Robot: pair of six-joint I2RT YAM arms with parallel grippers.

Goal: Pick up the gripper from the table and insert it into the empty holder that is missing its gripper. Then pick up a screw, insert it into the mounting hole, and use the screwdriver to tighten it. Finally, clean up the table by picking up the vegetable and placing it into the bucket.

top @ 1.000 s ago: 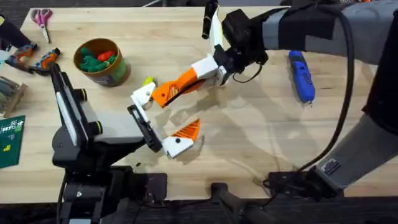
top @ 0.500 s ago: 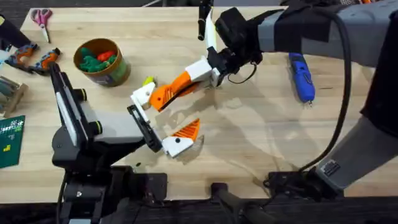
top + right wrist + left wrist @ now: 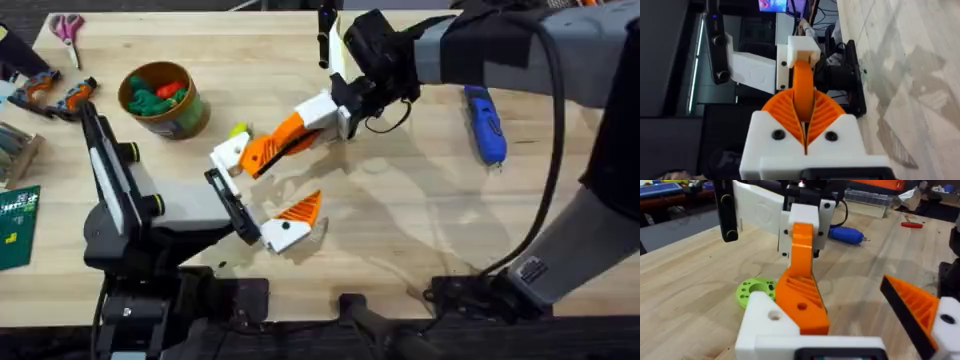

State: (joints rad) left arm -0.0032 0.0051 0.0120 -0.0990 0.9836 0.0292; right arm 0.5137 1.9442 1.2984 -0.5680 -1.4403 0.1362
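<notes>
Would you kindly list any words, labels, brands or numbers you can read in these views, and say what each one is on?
No text can be read in these views.
The bucket has a labelled side: print too small to read.
The green board at the table's left edge carries pale markings: too small to read.
The screwdriver shows no legible marking.
The screen behind the right gripper is blurred.

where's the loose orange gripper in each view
overhead: the gripper is mid-table, between the right claw and the holder.
left wrist: the gripper stands at centre, against the holder.
right wrist: the gripper is a central orange bar running to the holder.
shared landmark: the white holder at its end.
</notes>
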